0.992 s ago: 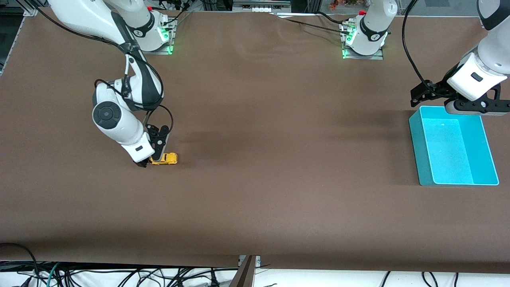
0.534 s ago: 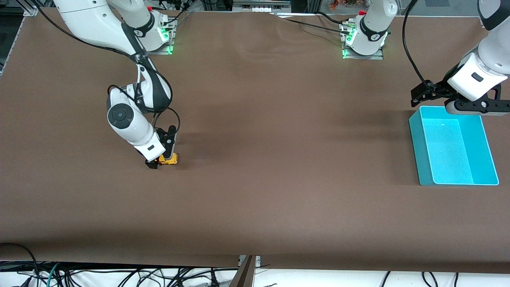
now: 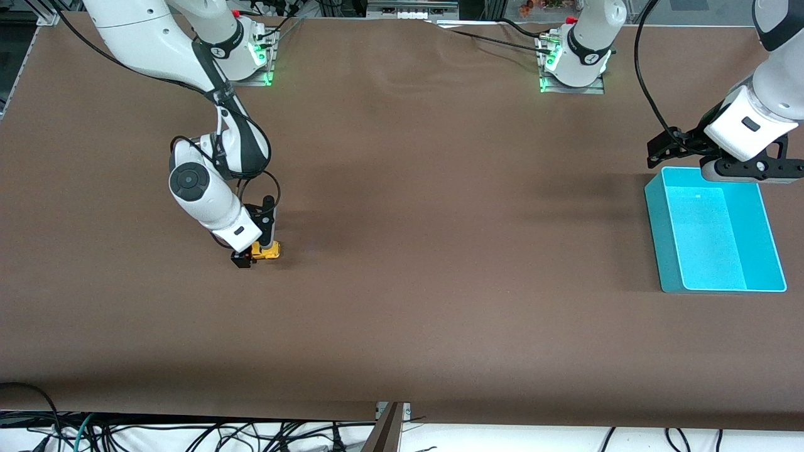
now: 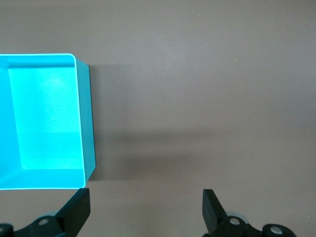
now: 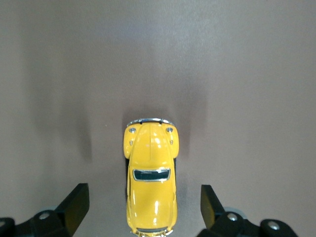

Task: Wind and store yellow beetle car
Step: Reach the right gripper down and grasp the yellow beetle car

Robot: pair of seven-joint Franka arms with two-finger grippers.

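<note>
Brown bench (image 3: 440, 301), two arms. Car (image 3: 266, 251) sits on its wheels on the bench toward the right arm's end, well apart from the bin (image 3: 666, 276), which stands at the left arm's end. Right pincer (image 3: 253, 252) is down at bench level over the car's rear half; front view shows the nose poking out from under it, pointing toward the left arm's end. Right wrist view: car (image 5: 150, 180) lies centred between the two fingers (image 5: 74, 205), body lined up along the gap, clear bench showing on either side of it, so the jaws stand wide apart and touch nothing. Bonnet and windscreen plain to see; tail runs off the frame edge. Left pincer (image 3: 747, 169) hangs over the bin's farther rim, arm waiting; left wrist view has its fingers (image 4: 76, 210) spread apart with nothing between, the bin (image 4: 85, 123) off to one side, inside bare as far as that view reaches. Progress, as I judge it: early. Car is straddled but not gripped, not lifted, no sign it has been wound, and nothing lies in the bin. Left to do: close on the car's flanks, drag it backward along the bench to load the spring (or however this toy winds, cannot tell from here), then carry it across to the bin and drop it in. Whether the left arm is to take a handover or merely stands by, I cannot tell.
</note>
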